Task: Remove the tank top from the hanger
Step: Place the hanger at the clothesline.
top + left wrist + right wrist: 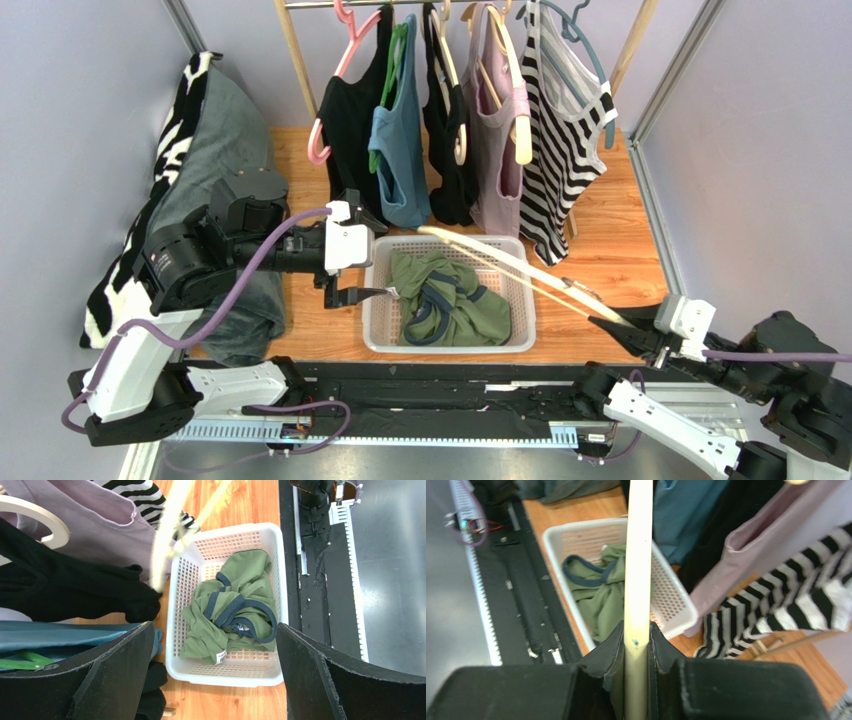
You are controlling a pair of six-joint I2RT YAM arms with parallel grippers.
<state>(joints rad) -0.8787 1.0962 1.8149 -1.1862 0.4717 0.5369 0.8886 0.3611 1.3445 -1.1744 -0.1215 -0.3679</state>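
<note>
A: The left claw [215,627]?
B: Spread wide, above the left rim of the white basket [375,318].
A: And the tank top [450,300]?
B: Crumpled inside that basket (green, navy trim), off the hanger [638,555].
A: On the right?
B: The right claw [638,641] pinches that pale hanger, which reaches over the basket.

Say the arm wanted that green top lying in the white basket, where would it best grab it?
Probably the bunched navy-trimmed fold near the middle of the green top, coming from straight above. That fold seems to ride up thickest, and the basket walls block any sideways approach.
</note>
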